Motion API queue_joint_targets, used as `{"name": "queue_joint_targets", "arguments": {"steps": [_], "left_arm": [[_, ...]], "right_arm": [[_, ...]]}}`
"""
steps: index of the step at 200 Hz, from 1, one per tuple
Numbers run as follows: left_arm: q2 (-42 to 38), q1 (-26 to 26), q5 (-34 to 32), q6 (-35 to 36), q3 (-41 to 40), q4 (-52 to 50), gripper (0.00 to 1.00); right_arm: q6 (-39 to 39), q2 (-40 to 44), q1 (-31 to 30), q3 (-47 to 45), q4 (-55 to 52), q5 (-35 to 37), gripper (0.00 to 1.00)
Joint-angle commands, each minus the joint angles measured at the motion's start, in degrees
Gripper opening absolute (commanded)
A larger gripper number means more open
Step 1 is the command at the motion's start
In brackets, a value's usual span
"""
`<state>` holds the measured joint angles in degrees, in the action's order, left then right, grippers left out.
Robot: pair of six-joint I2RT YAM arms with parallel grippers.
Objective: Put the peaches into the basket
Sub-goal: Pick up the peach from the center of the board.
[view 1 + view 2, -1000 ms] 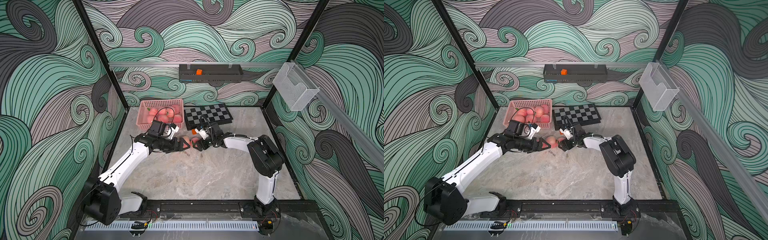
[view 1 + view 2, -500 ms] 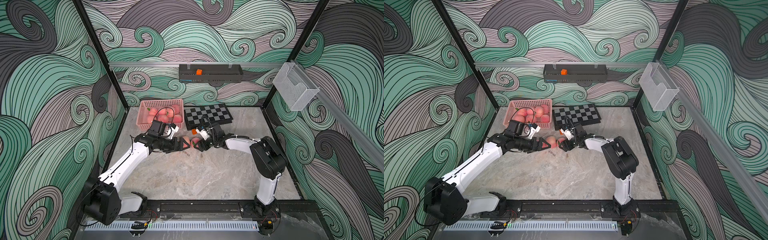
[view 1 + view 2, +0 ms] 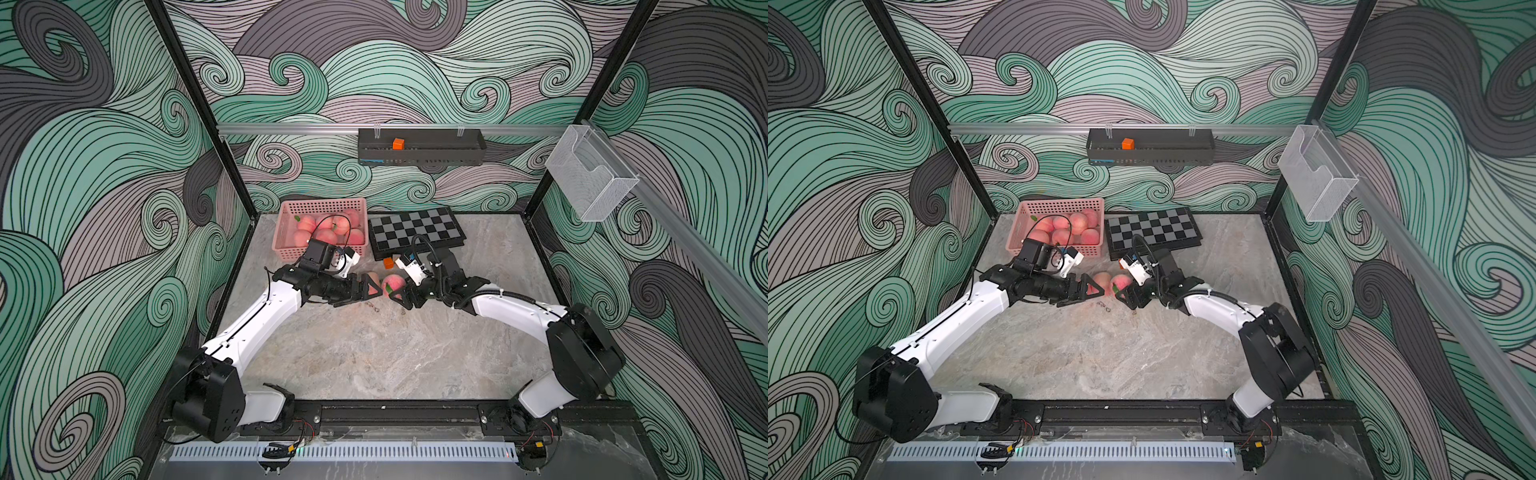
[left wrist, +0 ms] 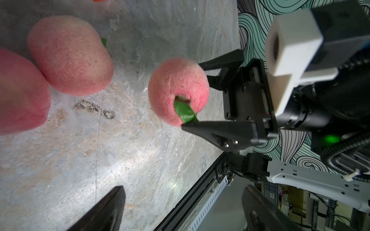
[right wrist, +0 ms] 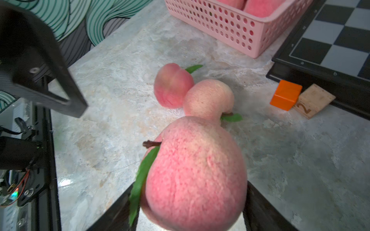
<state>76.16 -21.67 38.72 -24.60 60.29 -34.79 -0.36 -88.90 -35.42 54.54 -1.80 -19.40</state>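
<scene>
At back left, basket [image 3: 324,205]: shallow pink plastic rectangle, walls punched with round holes; about six peaches [image 3: 326,235] piled inside, pink to cream, some with a green leaf.
Left end effector [image 4: 183,189]: black fingers spread wide, nothing between them; aimed at the fruit lying in front of the basket.
Loose peaches [image 5: 208,99]: two on the counter [image 3: 374,353], touching each other, near the basket's front wall; one pinker, one paler, each with a leaf.
Cube [image 5: 285,95]: small, orange, hard-edged, beside a wooden tile [image 5: 313,101] marked 2; not task items.
Held peach [image 4: 178,92]: just beside the loose pair; matte stippled skin, cleft, brown stem, one leaf; it is clear of the counter.
Right end effector [image 4: 190,96]: closed on the held peach, one finger on each flank, the leaf against one finger.
Chessboard [image 5: 330,40]: flat, black-framed, to the right of the basket.
Peach handling (judged): looks light and slightly yielding, likely imitation fruit; round, so prone to roll; the skin should give friction. Take it across the widest girth, clear of leaf and stem, with a gentle squeeze.
</scene>
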Motion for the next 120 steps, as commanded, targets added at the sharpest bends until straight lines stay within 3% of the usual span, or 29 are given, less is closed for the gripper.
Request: {"name": "queue_joint_targets", "arguments": {"steps": [1, 120], "left_arm": [[0.4, -1.7, 1.5, -0.5, 3.2, 0.6, 0.93], [-0.2, -4.4, 4.0, -4.4, 4.6, 5.9, 0.94]], "right_arm": [[-3.0, 4.1, -2.3, -0.3, 0.7, 1.4, 0.76], [-4.3, 12.5, -6.8, -0.6, 0.4, 1.6, 0.77]]}}
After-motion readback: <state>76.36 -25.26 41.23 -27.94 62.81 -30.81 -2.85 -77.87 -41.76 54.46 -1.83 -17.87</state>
